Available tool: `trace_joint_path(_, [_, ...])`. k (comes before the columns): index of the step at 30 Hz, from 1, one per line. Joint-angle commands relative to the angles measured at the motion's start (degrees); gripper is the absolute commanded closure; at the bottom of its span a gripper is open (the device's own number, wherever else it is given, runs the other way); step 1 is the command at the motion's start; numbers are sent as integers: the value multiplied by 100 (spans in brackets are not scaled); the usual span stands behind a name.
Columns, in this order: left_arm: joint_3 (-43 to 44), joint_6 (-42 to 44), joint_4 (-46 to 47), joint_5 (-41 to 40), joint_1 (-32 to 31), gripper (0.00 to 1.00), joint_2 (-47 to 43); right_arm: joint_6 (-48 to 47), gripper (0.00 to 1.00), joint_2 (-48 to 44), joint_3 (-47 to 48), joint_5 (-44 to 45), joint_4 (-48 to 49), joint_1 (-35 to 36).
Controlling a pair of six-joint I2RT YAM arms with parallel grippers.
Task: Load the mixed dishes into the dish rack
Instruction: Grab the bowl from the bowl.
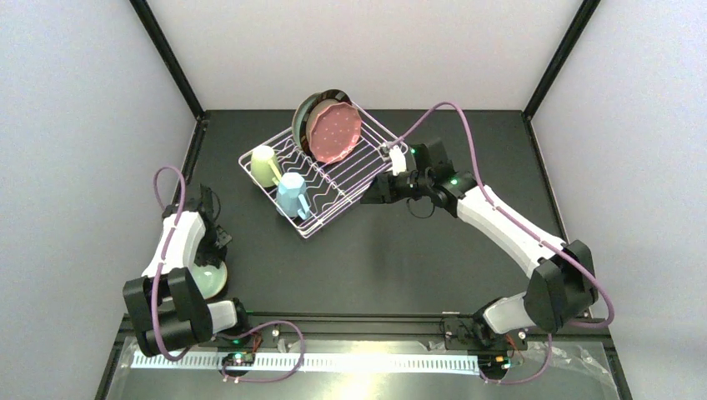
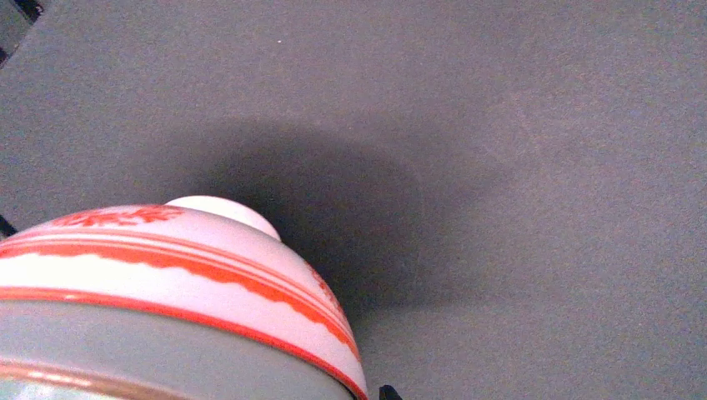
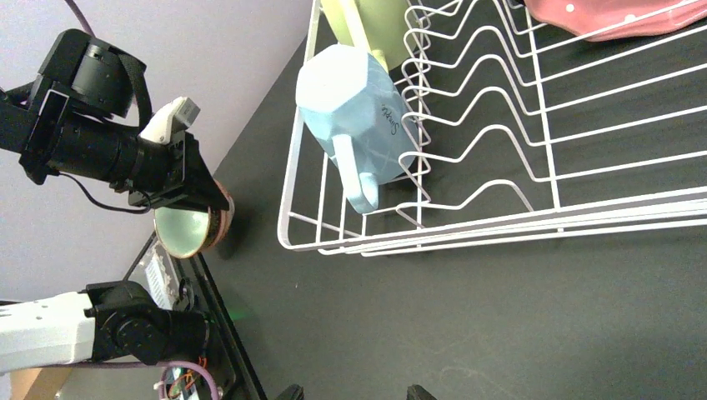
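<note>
Small bowl (image 3: 183, 231) rim pinched by left jaws; right jaws spread; light blue mug (image 3: 358, 92) script illegible.

You had matte black tabletop (image 1: 375, 267), plain white walls (image 1: 358, 50) on three sides, black corner posts (image 1: 167, 54) at back corners. Bright white slotted strip (image 1: 358, 362) ran along your near edge.

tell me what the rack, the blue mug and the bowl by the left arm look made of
The dish rack: thin bent wire with a smooth white coat, probably coated metal. The light blue mug: glazed ceramic by its look, with faceted thick walls and a soft sheen. The bowl: likely glazed ceramic too, glossy outside with red-orange bands and a pale foot.
</note>
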Motion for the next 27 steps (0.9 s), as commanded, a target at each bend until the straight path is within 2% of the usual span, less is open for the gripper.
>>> trace_joint_path(1, [10, 74, -91, 513, 38, 75, 12, 29, 30, 80, -32, -72, 148, -65])
trace_joint_path(5, [34, 82, -76, 577, 41, 78, 29, 45, 30, 88, -41, -91, 159, -104])
trace_joint_path(10, [105, 93, -60, 624, 41, 98, 54, 56, 30, 106, -32, -105, 165, -114])
trace_joint_path(27, [475, -117, 12, 1446, -32, 99, 36, 83, 30, 233, 112, -117, 139, -114])
